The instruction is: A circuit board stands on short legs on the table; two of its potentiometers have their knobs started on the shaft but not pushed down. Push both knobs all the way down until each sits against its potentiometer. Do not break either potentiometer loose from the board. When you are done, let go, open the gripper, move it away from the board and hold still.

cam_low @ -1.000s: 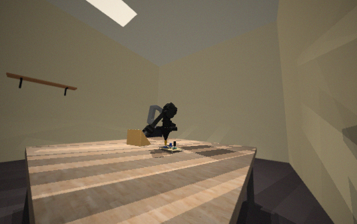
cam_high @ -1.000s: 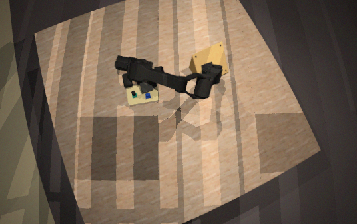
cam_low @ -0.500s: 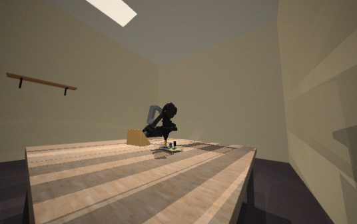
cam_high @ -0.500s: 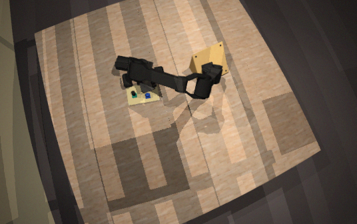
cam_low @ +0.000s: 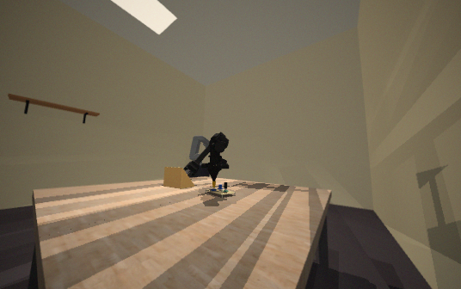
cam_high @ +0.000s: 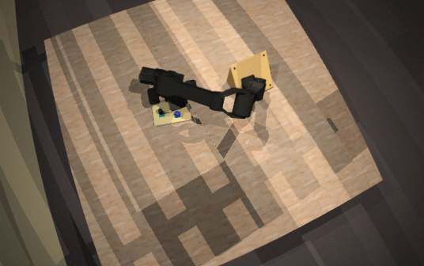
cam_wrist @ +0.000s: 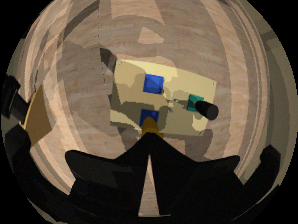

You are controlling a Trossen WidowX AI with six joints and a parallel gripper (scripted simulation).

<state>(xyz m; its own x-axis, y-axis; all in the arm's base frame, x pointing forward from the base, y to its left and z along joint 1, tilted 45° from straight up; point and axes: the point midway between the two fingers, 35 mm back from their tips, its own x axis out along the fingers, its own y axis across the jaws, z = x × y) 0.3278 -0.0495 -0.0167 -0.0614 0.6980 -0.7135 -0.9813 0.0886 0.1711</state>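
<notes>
The wooden surface [cam_high: 245,170] is the largest thing here, and it carries a tan wedge-shaped block [cam_high: 250,70] at the foot of the arm and, well apart from its edges, the circuit board [cam_high: 171,115]. The board is pale yellow and stands on short legs, so I judge it light and easy to slide or tip if a push comes from the side; the force should go straight down.

The arm [cam_high: 194,93] reaches over the board, and the pincer [cam_wrist: 152,129] points down at it. Its two fingers are fully closed together with nothing between them, so they work as one blunt tip, not as a clamp. In the wrist view this tip is just over an orange knob [cam_wrist: 153,132] at the near edge of the board, on a blue potentiometer [cam_wrist: 149,116]; whether it already touches the knob, I cannot tell.

A second blue potentiometer [cam_wrist: 154,83] sits further in, with no knob visible on it. At the other side a black knob [cam_wrist: 208,110] stands on a teal potentiometer [cam_wrist: 194,102], and it looks tall, so I judge it not pushed down yet.

The knobs are small, stiff and probably smooth on top, so the closed tip may slip off if it is not centred. The potentiometers are the fragile part: I think their joints to the board do not tolerate sideways load. The best place to press is the middle of the knob's top face, slowly
</notes>
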